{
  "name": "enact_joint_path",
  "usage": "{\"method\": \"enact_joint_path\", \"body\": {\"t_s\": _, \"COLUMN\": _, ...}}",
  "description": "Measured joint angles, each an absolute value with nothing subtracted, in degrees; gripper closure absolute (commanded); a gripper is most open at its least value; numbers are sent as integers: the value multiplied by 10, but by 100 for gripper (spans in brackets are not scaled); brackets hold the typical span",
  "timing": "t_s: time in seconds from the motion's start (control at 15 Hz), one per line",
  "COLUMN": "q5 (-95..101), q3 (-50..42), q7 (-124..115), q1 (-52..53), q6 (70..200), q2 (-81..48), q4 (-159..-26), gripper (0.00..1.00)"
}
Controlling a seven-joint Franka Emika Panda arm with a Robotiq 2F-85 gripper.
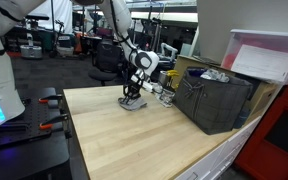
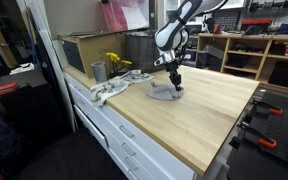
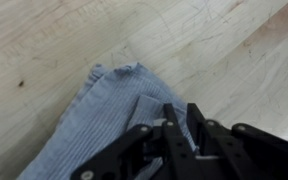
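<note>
Cloth (image 3: 94,120), a soft blue-grey woven piece with a rumpled, frayed-looking edge, lies in a loose heap on the worktop (image 3: 64,40), whose pale wood planks show fine grain and faint scratches. In both exterior views it sits near the middle of the worktop, toward the edge where a dark fabric bin (image 1: 214,100) stands. My gripper (image 3: 181,112) points down at a slant into it, black fingers drawn narrow and pinching a raised fold. A round metal can (image 2: 98,71) and a crumpled white rag (image 2: 109,90) lie side by side, near a corner
</note>
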State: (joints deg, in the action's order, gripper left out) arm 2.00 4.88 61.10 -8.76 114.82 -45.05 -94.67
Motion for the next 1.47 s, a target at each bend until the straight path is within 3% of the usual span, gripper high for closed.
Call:
{"method": "enact_joint_path", "body": {"t_s": 0.07, "q5": 20, "q3": 49, "q7": 611, "q1": -88, "q6": 1148, "q2": -451, "q4": -946, "gripper": 100}}
{"method": "enact_joint_path", "body": {"t_s": 0.13, "q5": 20, "q3": 49, "q7": 611, "q1": -89, "q6": 1148, "q2": -451, "q4": -945, "gripper": 74}}
{"method": "enact_joint_path", "body": {"t_s": 0.27, "q5": 20, "q3": 49, "q7": 611, "q1": -89, "q6": 1151, "q2": -450, "q4": -945, "gripper": 68}}
{"method": "enact_joint_path", "body": {"t_s": 0.87, "q5": 90, "q3": 48, "q7": 611, "q1": -82, "q6": 1189, "q2": -440, "q4": -943, "gripper": 2}}
{"method": "enact_joint_path", "body": {"t_s": 0.93, "q5": 90, "q3": 49, "q7": 611, "q1": -80, "q6": 1189, "q2": -442, "q4": -943, "gripper": 44}}
{"method": "enact_joint_path", "body": {"t_s": 1.07, "q5": 90, "q3": 50, "q7": 611, "q1": -74, "q6": 1189, "q2": -449, "q4": -943, "gripper": 41}}
{"method": "enact_joint_path", "body": {"t_s": 1.47, "q5": 90, "q3": 55, "q7": 611, "q1": -61, "q6": 1189, "q2": -463, "q4": -944, "gripper": 85}}
